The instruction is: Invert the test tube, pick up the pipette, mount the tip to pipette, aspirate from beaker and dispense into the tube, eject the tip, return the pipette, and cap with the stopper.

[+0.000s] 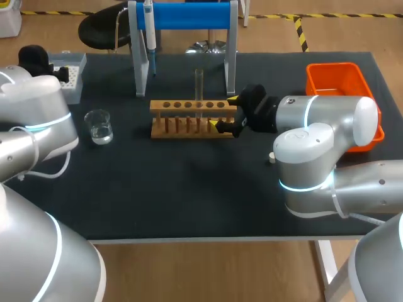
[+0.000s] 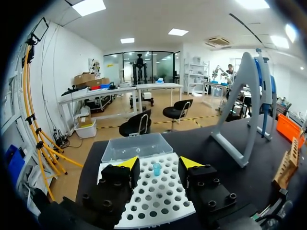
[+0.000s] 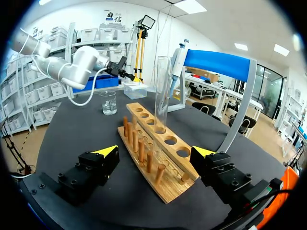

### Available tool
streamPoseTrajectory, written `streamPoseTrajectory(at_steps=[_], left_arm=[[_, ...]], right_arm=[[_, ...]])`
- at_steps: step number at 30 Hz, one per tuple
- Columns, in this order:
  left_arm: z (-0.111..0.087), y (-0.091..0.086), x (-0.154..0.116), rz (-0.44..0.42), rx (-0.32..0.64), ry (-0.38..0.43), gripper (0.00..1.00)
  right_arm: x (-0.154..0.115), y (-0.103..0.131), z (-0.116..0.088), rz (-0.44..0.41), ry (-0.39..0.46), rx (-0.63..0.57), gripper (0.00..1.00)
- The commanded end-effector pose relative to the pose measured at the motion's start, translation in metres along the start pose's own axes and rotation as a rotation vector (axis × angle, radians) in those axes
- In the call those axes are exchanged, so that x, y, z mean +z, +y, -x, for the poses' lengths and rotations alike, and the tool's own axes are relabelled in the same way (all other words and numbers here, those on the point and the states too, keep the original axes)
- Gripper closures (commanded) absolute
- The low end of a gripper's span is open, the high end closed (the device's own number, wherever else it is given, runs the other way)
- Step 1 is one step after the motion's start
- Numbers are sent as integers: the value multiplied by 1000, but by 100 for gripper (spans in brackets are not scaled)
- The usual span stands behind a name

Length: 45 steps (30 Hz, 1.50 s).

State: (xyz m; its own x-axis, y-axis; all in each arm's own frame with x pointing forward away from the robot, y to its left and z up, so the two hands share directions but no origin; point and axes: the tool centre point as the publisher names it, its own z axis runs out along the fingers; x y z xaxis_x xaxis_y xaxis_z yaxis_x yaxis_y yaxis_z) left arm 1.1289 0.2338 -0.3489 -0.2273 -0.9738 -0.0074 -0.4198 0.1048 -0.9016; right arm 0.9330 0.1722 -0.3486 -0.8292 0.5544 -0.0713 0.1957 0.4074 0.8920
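At frame centre the test tube [image 1: 199, 88] stands upright in the wooden rack [image 1: 182, 107], whose right end sits between the wide right jaws. Upper left, the left jaws are half open over the tip box [image 1: 74, 75].

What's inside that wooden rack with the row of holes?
One clear test tube stands upright in a hole of the wooden rack; the other holes look empty. No liquid can be seen in the tube.

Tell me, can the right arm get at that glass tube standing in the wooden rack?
Probably yes. The right gripper sits open at the end of the wooden rack, and the test tube stands upright just ahead, rising clear above it with nothing between.
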Motion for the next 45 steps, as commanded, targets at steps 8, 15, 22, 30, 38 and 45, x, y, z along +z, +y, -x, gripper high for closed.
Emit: streamPoseTrajectory(at_steps=[8, 15, 22, 30, 38, 45], left_arm=[[5, 1, 12, 4, -4, -2, 51], [8, 2, 18, 8, -6, 0, 51], [9, 3, 22, 10, -4, 4, 51], [11, 4, 26, 13, -3, 10, 52], [10, 3, 28, 15, 1, 18, 52], [8, 5, 27, 19, 1, 22, 53]], right_arm=[[-1, -1, 0, 2, 0, 0, 0], [-1, -1, 0, 2, 0, 0, 0], [-1, -1, 0, 2, 0, 0, 0], [-1, -1, 0, 2, 0, 0, 0], [-1, -1, 0, 2, 0, 0, 0], [-1, -1, 0, 2, 0, 0, 0]])
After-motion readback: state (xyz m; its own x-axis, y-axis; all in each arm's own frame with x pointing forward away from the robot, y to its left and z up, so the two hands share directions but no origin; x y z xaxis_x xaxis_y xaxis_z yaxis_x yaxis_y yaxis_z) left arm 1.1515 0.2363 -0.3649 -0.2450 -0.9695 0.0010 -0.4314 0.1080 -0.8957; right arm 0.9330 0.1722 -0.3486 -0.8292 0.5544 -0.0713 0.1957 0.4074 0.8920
